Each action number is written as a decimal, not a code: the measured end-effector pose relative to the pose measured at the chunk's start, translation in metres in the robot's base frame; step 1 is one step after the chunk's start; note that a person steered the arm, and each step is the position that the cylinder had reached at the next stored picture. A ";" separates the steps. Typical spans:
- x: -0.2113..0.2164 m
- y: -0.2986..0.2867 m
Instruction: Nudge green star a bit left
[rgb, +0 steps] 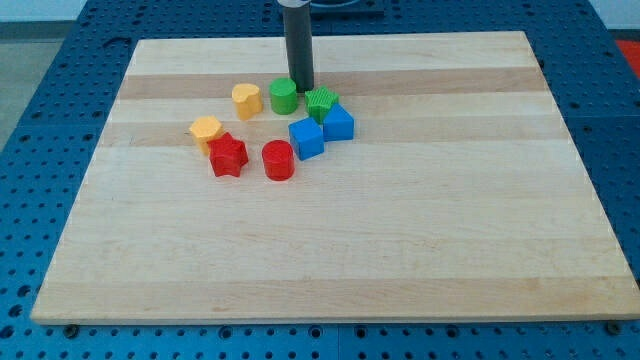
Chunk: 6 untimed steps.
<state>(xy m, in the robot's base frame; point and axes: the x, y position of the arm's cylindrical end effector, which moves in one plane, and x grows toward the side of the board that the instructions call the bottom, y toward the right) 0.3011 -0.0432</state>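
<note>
My tip (302, 90) sits in the upper middle of the frame, at the end of a plain rod that has nothing to clench or release; it grasps nothing and can only push. It rests between the green cylinder (283, 96) on its left and the green star (321, 103) on its lower right, very close to both; whether it touches either I cannot tell.

The green star lies just right of centre in the upper part of the wooden board (400, 250); directly below it sit 2 blue blocks, a blue cube (306, 139) and a second blue block (338, 123), both nearly touching the star.

Further left are a yellow heart (246, 100), a yellow hexagon-like block (205, 130), a red star (228, 155) and a red cylinder (278, 160).

My judgement: the tip stands on the wrong side for a leftward push, so it must go round to the star's right. The risks are these; moving from here could knock the green cylinder away, a low approach could drag the blue blocks along, and a long push would drive the star into the green cylinder.
</note>
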 end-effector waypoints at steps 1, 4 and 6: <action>0.002 0.000; 0.002 0.086; 0.023 0.103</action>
<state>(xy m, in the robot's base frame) 0.3245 0.0600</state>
